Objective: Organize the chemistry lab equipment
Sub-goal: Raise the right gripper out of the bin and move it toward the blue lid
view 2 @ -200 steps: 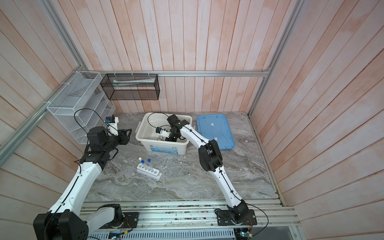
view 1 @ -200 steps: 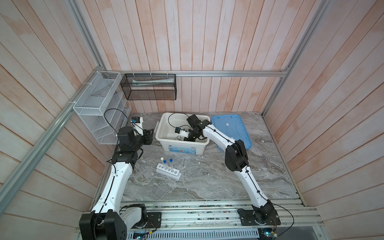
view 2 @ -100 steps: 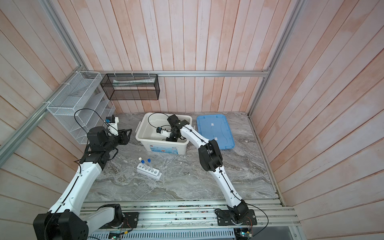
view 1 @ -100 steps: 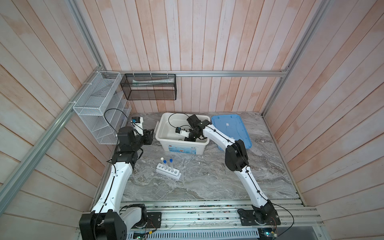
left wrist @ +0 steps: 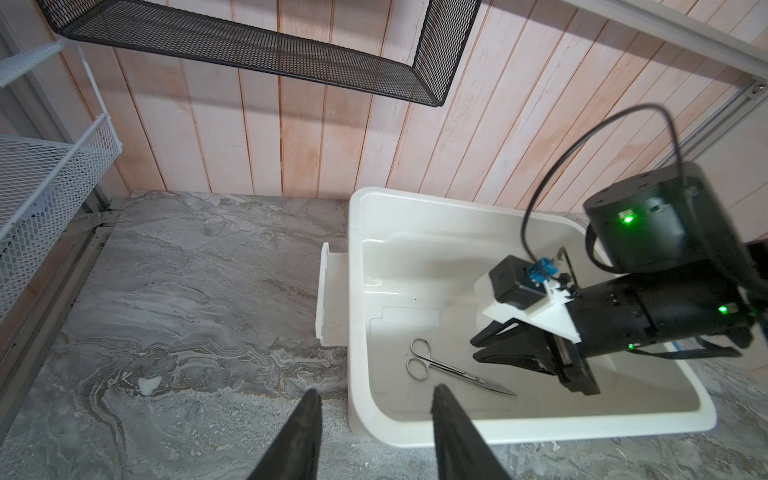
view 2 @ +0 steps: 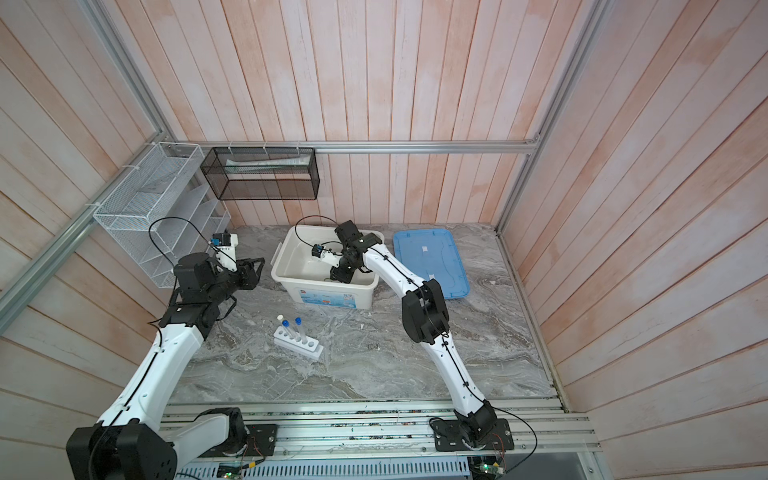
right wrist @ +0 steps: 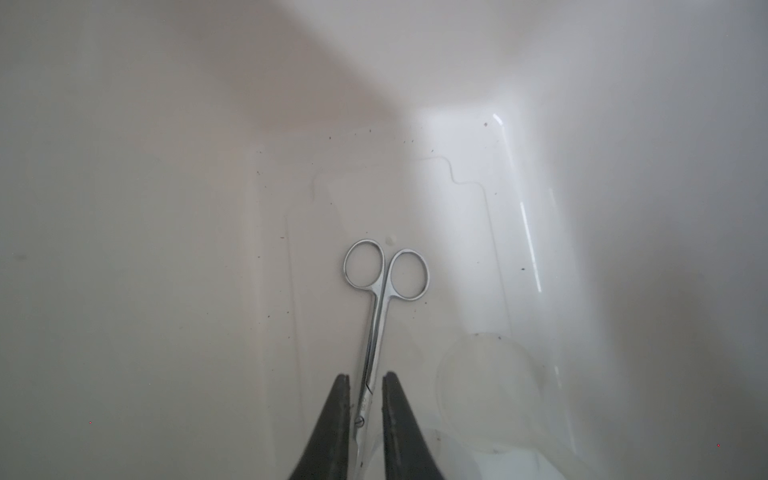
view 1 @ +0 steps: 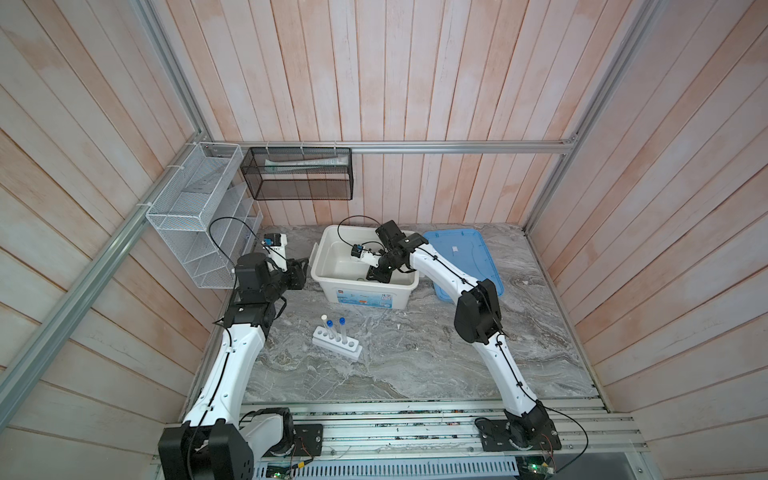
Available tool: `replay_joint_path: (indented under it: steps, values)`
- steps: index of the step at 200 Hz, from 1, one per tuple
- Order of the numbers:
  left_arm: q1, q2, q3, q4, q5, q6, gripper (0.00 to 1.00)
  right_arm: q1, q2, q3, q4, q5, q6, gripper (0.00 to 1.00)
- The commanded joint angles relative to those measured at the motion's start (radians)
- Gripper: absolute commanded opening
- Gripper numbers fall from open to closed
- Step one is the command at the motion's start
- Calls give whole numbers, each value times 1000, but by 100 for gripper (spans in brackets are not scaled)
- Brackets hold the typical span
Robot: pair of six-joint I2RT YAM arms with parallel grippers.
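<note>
Marble tabletop (view 1: 415,365): one rack (view 1: 336,341) held three tubes (view 1: 332,330); right gripper (right wrist: 365,375), jaws narrowly parted, hovered above one scissors (right wrist: 378,320) in bin (left wrist: 457,428); left gripper (left wrist: 376,390) stood open, empty.

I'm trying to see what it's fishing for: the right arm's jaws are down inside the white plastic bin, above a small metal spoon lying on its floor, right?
Not a spoon: it is a pair of small silver metal scissors with ring handles. The right wrist view shows them on the floor of the white plastic bin, below the right arm's jaws.
</note>
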Motion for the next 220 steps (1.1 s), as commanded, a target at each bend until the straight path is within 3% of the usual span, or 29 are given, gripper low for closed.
replay_joint_path:
  steps: [1,56,84,120,160,191,220]
  values:
    - [6,-15,-3,24,27,-17,45,-10,-127,-13,0,-11,38,18]
    - [-36,-49,8,40,27,-6,45,-23,-440,-373,197,60,152,18]
    - [-121,-34,42,18,-27,24,46,-34,-636,-566,301,131,247,18]
    - [-235,-13,83,-1,-119,87,45,-75,-959,-975,551,252,415,18]
    - [-334,60,173,13,-145,119,45,-212,-1179,-1216,574,344,593,19]
    - [-393,101,251,-16,-223,225,46,-401,-1307,-1399,581,410,741,19]
    - [-399,91,248,-16,-166,249,48,-591,-1349,-1531,605,422,818,19]
